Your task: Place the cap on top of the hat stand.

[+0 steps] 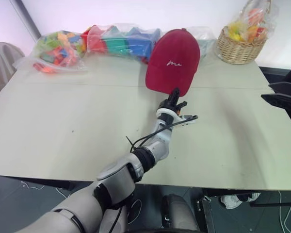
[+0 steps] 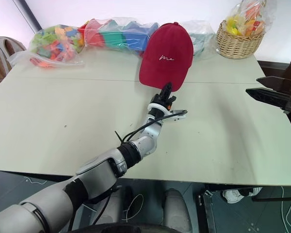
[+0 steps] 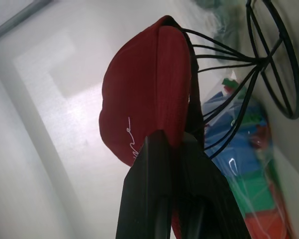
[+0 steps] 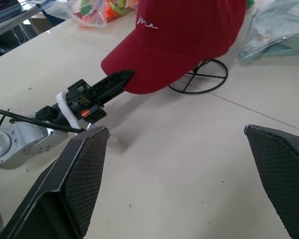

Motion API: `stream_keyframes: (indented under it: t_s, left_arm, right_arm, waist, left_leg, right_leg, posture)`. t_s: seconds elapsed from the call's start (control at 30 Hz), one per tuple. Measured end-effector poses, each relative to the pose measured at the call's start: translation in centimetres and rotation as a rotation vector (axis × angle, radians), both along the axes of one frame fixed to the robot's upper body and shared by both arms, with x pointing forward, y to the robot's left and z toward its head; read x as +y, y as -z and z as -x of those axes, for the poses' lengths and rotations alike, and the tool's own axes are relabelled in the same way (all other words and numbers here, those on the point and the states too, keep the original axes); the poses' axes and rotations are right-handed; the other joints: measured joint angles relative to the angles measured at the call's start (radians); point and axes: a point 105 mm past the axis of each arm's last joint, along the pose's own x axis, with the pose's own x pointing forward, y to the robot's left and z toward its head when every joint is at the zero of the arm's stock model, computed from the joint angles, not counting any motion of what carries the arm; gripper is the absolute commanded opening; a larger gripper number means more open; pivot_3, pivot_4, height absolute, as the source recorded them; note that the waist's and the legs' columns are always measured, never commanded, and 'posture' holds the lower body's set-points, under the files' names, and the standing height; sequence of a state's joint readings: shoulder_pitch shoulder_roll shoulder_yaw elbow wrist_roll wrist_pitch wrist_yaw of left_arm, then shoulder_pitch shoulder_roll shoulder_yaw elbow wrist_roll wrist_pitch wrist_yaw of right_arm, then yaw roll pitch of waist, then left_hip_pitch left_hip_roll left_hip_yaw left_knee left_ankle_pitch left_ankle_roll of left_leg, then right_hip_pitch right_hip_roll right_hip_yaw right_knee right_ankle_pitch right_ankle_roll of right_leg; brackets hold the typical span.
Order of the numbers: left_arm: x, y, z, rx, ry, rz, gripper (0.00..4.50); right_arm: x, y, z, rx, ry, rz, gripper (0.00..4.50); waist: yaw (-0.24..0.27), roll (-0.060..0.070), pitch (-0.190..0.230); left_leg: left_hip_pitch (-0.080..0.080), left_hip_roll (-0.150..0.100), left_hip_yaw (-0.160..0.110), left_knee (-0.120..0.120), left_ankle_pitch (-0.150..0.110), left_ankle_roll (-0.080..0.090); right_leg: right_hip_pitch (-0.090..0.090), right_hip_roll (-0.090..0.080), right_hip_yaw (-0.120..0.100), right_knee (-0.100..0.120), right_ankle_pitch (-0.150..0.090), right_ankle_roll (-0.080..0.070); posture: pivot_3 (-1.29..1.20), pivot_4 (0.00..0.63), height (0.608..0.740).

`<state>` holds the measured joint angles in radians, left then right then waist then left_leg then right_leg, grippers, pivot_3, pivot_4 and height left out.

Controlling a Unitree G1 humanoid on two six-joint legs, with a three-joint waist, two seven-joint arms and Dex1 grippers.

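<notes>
Cap being seated on the hat stand

Cap [image 1: 173,60] is being held by its brim edge between the closed jaws of the left gripper [image 1: 174,95], its crown draped over the wire hoops of the hat stand [image 3: 249,74] just beyond the fingertips. Release is best delayed until the crown is judged centred on the globe. The right gripper [image 4: 179,174] is being kept wide open and empty, well apart from the cap.

Counted on the surface [image 1: 63,126]: 1 cap [image 1: 173,60], 1 hat stand [image 4: 202,77], 1 wicker basket [image 1: 238,48], approx. 3 clear bags of toys [image 1: 58,51], plus 2 claws, left claw [image 1: 174,94] and right claw [image 4: 179,174].
</notes>
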<state>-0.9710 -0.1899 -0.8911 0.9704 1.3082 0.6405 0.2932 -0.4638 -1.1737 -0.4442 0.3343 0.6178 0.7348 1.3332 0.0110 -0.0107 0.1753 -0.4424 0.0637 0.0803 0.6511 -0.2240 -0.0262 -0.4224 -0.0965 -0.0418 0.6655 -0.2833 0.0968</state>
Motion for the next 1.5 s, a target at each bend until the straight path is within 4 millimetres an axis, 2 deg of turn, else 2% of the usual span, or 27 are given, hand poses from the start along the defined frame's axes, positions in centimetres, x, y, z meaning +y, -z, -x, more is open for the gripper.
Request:
stream_keyframes:
  t_s: [0.47,0.73,0.97,1.2,1.37,1.47,1.5]
  left_arm:
    - [-0.2,-0.5,-0.1,0.027,0.061,0.163,0.03]
    - [0.5,-2.0,-0.8,0.022,0.054,0.315,0.03]
    - [0.4,-1.8,-0.9,0.029,0.06,0.305,0.03]
    - [-1.5,-0.9,-0.1,-0.003,0.139,0.112,0.03]
    - [-1.6,-0.6,-0.1,0.006,0.138,0.093,0.03]
    - [-1.6,-0.6,-0.1,0.01,0.137,0.088,1.04]
    - [-1.6,-0.5,-0.1,0.013,0.138,0.086,1.52]
  right_arm:
    - [0.7,-0.3,0.0,-0.002,0.004,0.014,4.5]
    - [1.3,-0.3,0.0,0.0,0.009,0.017,4.5]
    - [1.7,-0.5,-0.1,-0.01,0.01,0.015,4.5]
    - [1.9,-0.5,-0.4,-0.015,0.022,0.004,4.5]
    - [2.1,-0.4,-0.5,-0.021,0.019,-0.011,4.5]
    - [2.1,-0.3,-0.6,-0.023,0.022,-0.016,4.5]
    - [2.2,-0.3,-0.6,-0.023,0.021,-0.017,4.5]
  waist:
    - [0.001,0.0,0.0]
    - [0.002,0.0,0.0]
    - [0.001,0.0,0.0]
    - [0.003,0.0,0.0]
    - [0.003,0.0,0.0]
    - [0.004,0.0,0.0]
    - [0.004,0.0,0.0]
  left_leg:
    - [0.0,0.0,0.0,0.0,0.0,0.0]
    - [0.0,0.0,0.0,0.0,0.0,0.0]
    - [0.0,0.0,-0.001,0.0,0.0,-0.001]
    - [0.0,-0.001,-0.001,0.0,0.0,-0.001]
    - [0.0,-0.001,-0.001,0.0,0.0,-0.001]
    - [-0.001,-0.001,-0.001,0.0,0.0,-0.001]
    - [-0.001,-0.001,-0.001,0.0,0.0,-0.001]
  right_leg:
    - [0.0,0.0,0.0,0.0,0.0,0.0]
    - [0.0,0.0,0.0,0.0,0.0,0.0]
    - [0.0,0.0,0.0,0.0,0.0,0.0]
    - [0.0,0.0,0.0,0.0,0.0,0.0]
    - [0.0,0.0,0.0,0.0,0.0,0.0]
    - [0.0,0.0,0.0,0.0,0.0,0.0]
    - [0.0,0.0,0.0,0.0,0.0,0.0]
  posture:
    - [0.0,0.15,0.74]
    - [0.0,0.15,0.74]
    - [0.0,0.15,0.74]
    - [0.0,0.15,0.74]
    - [0.0,0.15,0.74]
    - [0.0,0.15,0.74]
    - [0.0,0.15,0.74]
